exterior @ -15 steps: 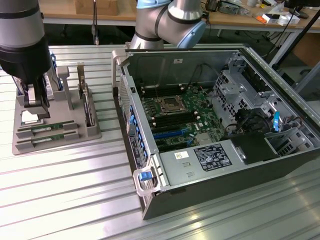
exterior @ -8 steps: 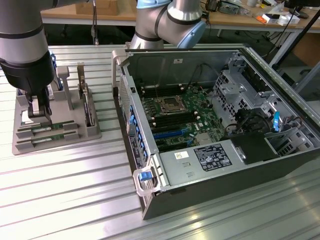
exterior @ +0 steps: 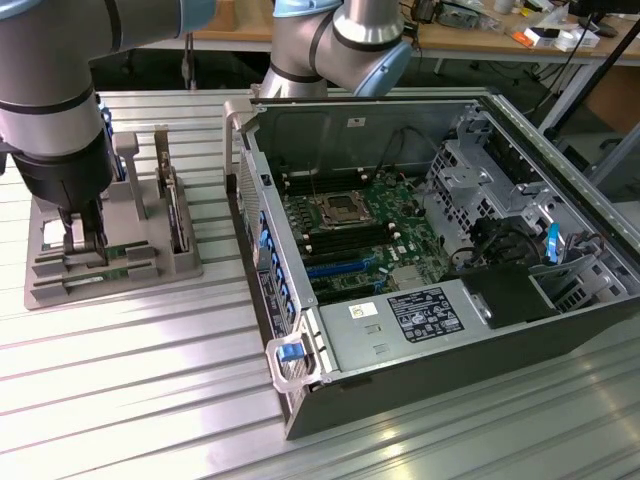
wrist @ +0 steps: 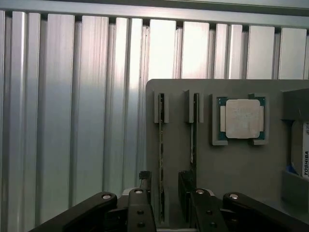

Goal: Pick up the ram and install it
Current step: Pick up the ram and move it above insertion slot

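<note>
The ram [wrist: 161,145] is a thin green stick standing on edge in a slot of the grey holder [wrist: 231,169]. My gripper [wrist: 165,200] hangs low over it, open, with one finger [wrist: 145,208] on each side of the stick and a gap on both sides. A second stick [wrist: 193,128] stands in the neighbouring slot, its near end hidden behind the other finger. In the exterior view, my gripper [exterior: 85,250] sits over the holder [exterior: 185,262] at the exterior view's left. The open computer case [exterior: 430,370] with the motherboard's memory slots [exterior: 345,243] lies to the right.
A square silver processor [wrist: 243,118] and a hard drive [wrist: 301,154] also rest in the holder. The drive stands upright [exterior: 178,215] beside the gripper. The case wall [exterior: 262,235] rises between holder and motherboard. Ribbed aluminium table [exterior: 130,390] surrounds everything.
</note>
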{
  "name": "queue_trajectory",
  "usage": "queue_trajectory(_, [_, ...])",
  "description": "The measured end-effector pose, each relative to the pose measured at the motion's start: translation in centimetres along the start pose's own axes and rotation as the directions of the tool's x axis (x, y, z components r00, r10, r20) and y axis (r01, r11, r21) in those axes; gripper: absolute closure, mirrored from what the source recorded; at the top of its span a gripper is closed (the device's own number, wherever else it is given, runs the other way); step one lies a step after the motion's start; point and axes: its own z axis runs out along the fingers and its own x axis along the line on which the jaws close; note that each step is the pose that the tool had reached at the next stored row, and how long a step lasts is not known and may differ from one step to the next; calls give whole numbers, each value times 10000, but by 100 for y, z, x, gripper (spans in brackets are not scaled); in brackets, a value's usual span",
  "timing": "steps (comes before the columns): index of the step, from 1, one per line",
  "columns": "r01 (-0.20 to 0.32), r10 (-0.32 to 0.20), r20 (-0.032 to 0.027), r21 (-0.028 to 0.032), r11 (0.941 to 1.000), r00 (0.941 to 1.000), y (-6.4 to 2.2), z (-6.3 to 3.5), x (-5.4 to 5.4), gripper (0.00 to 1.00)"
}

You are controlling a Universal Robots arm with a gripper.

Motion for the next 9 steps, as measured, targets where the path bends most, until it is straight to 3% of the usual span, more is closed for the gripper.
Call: queue_trajectory(9, [0, 0, -1, -1, 10000, 10000, 20, 302, 6, 64])
